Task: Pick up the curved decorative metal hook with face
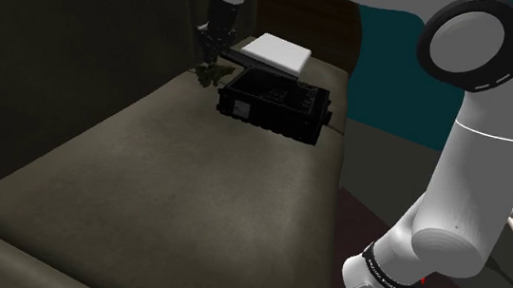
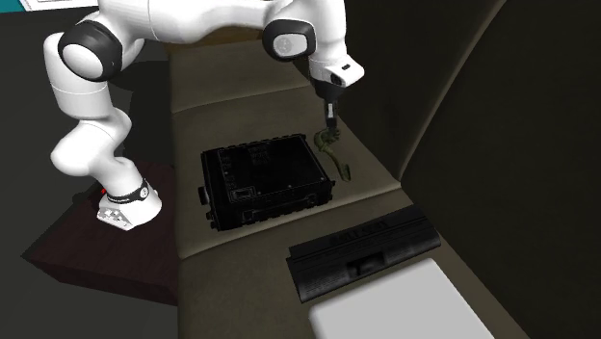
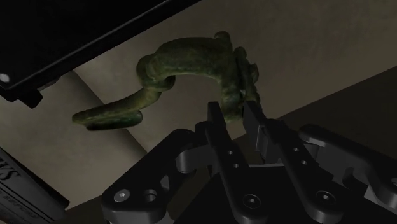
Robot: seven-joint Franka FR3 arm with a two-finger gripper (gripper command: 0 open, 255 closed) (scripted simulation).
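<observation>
Reading the gripper [image 3: 234, 114] as narrow and clamped on the green hook [image 3: 184, 56]: both fingers [image 3: 224, 149] pinch the knobbly end where the face detail seems to be, while the curved shank and pointed tail stick out sideways past the jaws. The bite is right at the fingertips, not deep

Shoulder view: the hook [image 1: 204, 70] hangs just under the gripper [image 1: 209, 52], close above the olive sofa seat [image 1: 147, 176]. I can't tell whether the tail is clear of the cushion or touching it. The dark backrest [image 1: 82, 47] is right behind the hand

Second exterior view, same story: the hook [image 2: 332, 152] sits below the gripper [image 2: 328, 125], just beside a corner of the black box [image 2: 265, 178] that rests on the seat. A flat black-and-white slab [image 2: 371, 260] lies further along the seat, well apart from the grasp

Risks as I judge them:
- The grip is off-centre on a lumpy surface, so the long free end can swing the hook round in the grip or slip it out on a fast lift
- The tail could catch the box edge or drag on the cushion if I move sideways before going up

I'd lift straight and slow, with full squeeze
</observation>
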